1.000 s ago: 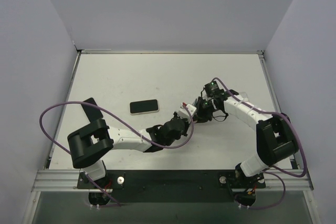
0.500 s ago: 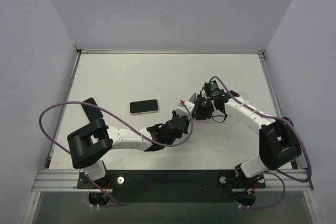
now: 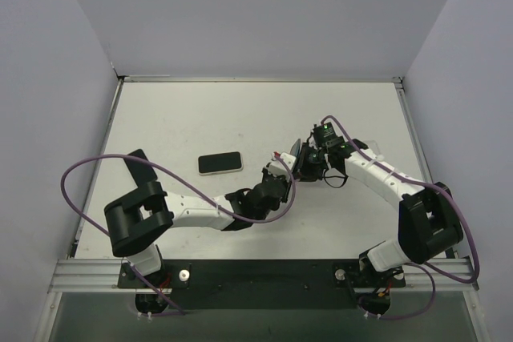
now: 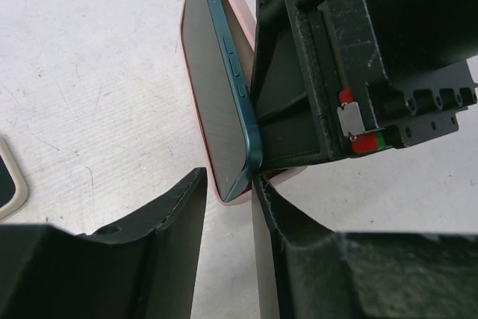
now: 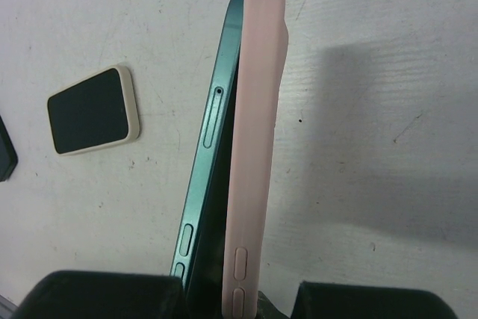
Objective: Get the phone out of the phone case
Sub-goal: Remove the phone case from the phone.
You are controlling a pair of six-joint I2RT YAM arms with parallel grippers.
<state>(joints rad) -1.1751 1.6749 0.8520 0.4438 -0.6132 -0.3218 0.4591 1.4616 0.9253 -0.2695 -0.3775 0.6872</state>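
Your right gripper point(image 5: 239, 293) is clamped on the pink phone case point(image 5: 258, 110), on edge with the teal phone point(image 5: 213, 125) partly out of it, and your left gripper point(image 4: 230, 203), jaws slightly parted, sits right at their corner.

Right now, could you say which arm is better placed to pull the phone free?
Left: the left gripper stands open at the freed corner of the phone; the right gripper clamps the case.
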